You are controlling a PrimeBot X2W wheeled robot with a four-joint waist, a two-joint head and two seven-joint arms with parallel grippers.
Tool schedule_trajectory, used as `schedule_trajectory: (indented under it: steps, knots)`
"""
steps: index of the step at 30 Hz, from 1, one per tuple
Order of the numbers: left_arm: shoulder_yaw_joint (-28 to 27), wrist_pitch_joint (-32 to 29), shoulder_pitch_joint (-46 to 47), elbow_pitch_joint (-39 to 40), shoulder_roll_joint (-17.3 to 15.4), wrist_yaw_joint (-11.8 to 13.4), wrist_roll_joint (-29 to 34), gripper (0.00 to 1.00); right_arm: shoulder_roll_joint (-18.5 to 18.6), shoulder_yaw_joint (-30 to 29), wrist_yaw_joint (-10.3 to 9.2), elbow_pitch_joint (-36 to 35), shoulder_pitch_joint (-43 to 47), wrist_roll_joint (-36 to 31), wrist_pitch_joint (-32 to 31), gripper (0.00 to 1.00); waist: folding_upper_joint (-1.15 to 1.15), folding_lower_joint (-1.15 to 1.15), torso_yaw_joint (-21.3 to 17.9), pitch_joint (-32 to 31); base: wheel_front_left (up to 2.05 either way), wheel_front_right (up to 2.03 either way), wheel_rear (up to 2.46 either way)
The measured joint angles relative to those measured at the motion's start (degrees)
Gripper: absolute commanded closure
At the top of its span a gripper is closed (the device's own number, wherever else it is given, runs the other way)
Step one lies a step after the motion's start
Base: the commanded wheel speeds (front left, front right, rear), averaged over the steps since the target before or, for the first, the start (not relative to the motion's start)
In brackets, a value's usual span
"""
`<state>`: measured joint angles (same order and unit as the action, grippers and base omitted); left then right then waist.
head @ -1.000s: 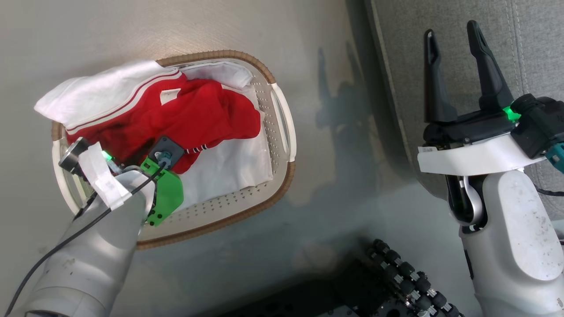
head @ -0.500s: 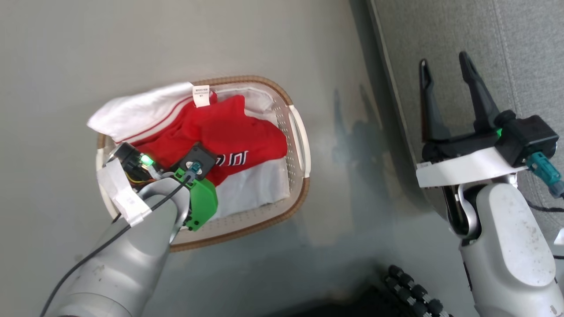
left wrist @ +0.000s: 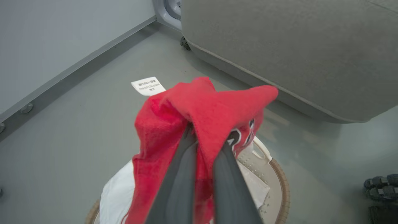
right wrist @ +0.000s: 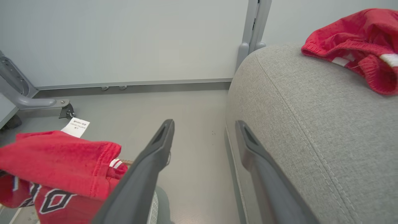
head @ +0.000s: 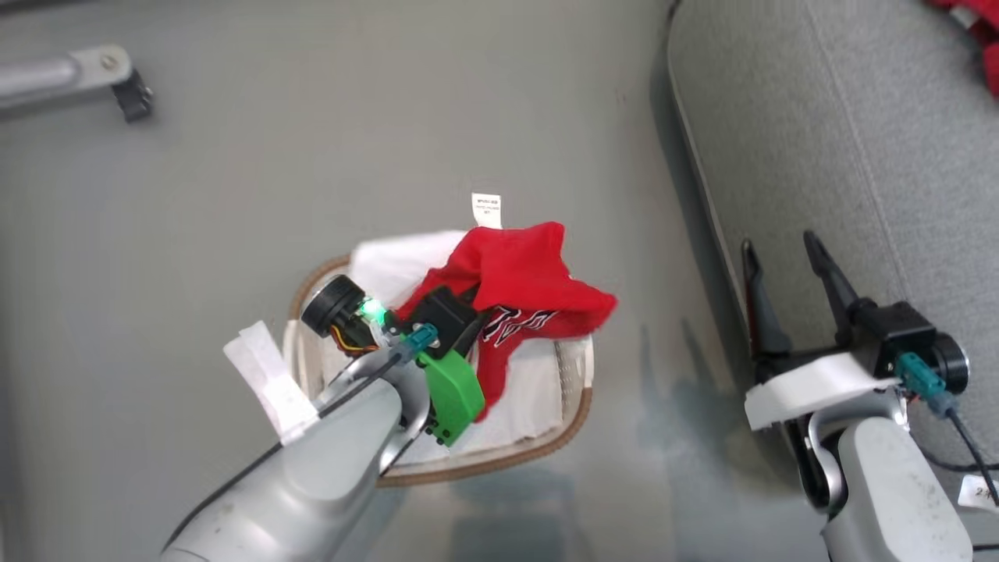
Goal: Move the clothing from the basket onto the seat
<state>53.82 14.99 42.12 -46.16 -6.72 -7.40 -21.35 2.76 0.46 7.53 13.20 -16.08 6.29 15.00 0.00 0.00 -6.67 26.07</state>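
So, left gripper (left wrist: 207, 140): jaws clamped on the red jersey (head: 531, 273), above the basket (left wrist: 285, 189);
right gripper (head: 779, 250): jaws wide apart, right of the basket, beside the sofa cushion (head: 819, 117)

Garment (head: 531, 281), frame centre: bright red, lettering outlined dark and white, white label (head: 486, 211). Basket (head: 572, 375): white, perforated, with a brown woven rim. Seat (head: 819, 140), right: grey textured weave, stitched seams. Second red piece (right wrist: 351, 40), upper right: white bands, possibly striped trim. Floor (head: 312, 156): plain grey.

Open floor (head: 640, 234) betw. basket (head: 574, 417) & seat (head: 819, 156); seat top mostly bare, red garment (right wrist: 351, 34) at far corner.
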Motion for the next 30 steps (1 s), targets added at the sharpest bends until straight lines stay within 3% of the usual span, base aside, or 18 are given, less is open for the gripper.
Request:
schedule_trajectory:
  steps: [7, 14, 23, 30]
  knots:
    - [6.25, -2.58, 4.19, 9.77, -6.35, -0.01, -10.14, 1.0, 0.0, 0.46, 0.0, 2.09, 3.73, 0.23, 0.0, 0.0, 0.0, 0.0, 2.33, -9.19, 0.0, 0.0, 0.0]
    - [6.41, -6.13, 10.16, 16.83, -9.32, -0.1, -15.78, 1.0, 0.0, 0.75, 0.0, 3.01, 6.38, 0.26, 0.0, 0.0, 0.0, 0.0, 4.16, -17.06, 0.0, 0.0, 0.0]
    - [3.69, -8.94, 15.83, 18.17, -9.22, 0.37, -18.02, 1.0, 0.01, 4.16, 0.0, 2.56, 6.01, 0.27, 0.0, 0.0, 0.0, 0.0, 5.29, -23.12, 0.0, 0.0, 0.0]
    - [1.4, -10.88, 19.72, 16.45, -8.32, 1.37, -19.96, 1.0, 0.03, 13.07, 0.0, -0.93, 1.28, 3.53, 0.0, 0.0, 0.0, 0.0, 4.62, -24.15, 0.0, 0.0, 0.0]
